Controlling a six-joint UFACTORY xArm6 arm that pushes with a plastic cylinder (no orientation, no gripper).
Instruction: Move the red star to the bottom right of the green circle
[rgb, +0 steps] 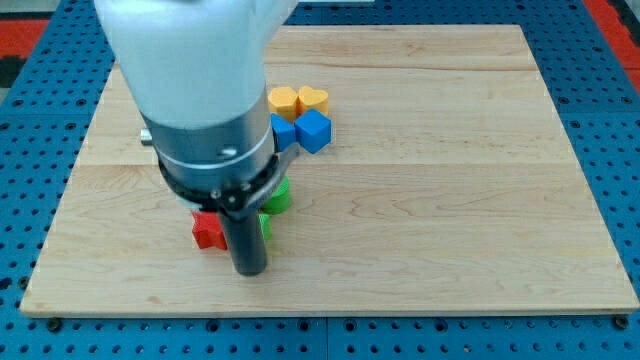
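Camera view: my tip (250, 270), a bare rod with no claw to clench or release, stands on the desk (450, 200), just right of the red star (208, 230), partly hiding green blocks (277, 197). Shoving the star rightward probably requires rounding it first.

A pale wooden worktop (450, 200) made of long planks with fine grain fills most of the frame, its far edge narrower than its near edge. Around it lies a blue perforated base plate (600, 90) with regular rows of small holes, showing along the left, right and bottom margins. A red patch (25, 25) sits in the upper left corner. Light is even, with a soft sheen on the wood.
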